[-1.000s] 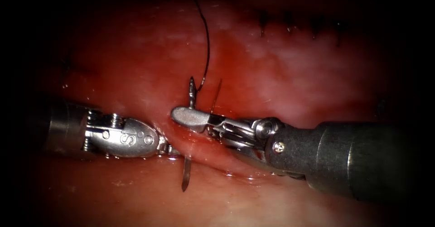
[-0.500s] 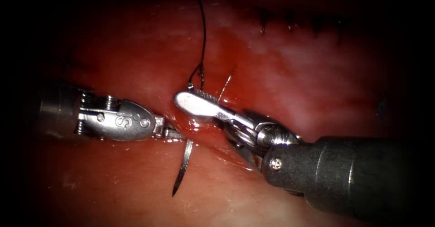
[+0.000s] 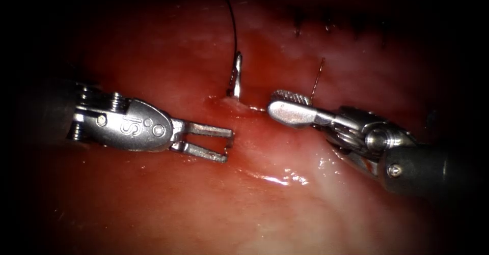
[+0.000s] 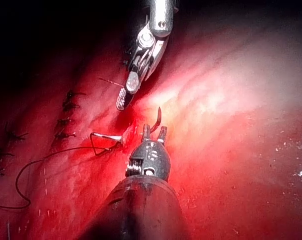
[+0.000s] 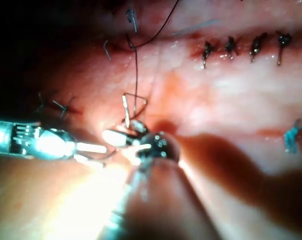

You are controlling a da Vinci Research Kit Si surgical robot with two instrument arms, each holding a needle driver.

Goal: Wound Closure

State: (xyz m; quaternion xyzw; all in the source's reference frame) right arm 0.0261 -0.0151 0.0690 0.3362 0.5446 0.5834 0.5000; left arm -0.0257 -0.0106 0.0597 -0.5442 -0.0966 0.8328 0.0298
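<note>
The curved needle (image 3: 236,77) stands up out of the tissue (image 3: 153,56) between the two tools, its lower part buried. Dark thread (image 3: 234,26) runs from its upper end toward the back. My left tool (image 3: 227,145) lies left of the needle, jaws open and holding nothing. The right tool (image 3: 275,102) lies right of it, holding the short thread tail in its jaws. In the left wrist view a short curved piece (image 4: 158,117), perhaps the needle's tip, rises from the tissue just ahead of the left tool (image 4: 154,130). The right tool (image 4: 126,95) hangs beyond it.
A row of dark finished stitches (image 3: 326,26) runs along the cut at the back right, also plain in the right wrist view (image 5: 240,47). A thin reddish thread end (image 3: 318,74) stands up from the right tool's jaws. Red fluid wets the tissue around the needle.
The left jaws have let go of the needle and opened. The right tool has drawn back to the right. The needle's point that jutted toward the front is gone; its thread end stands higher.
</note>
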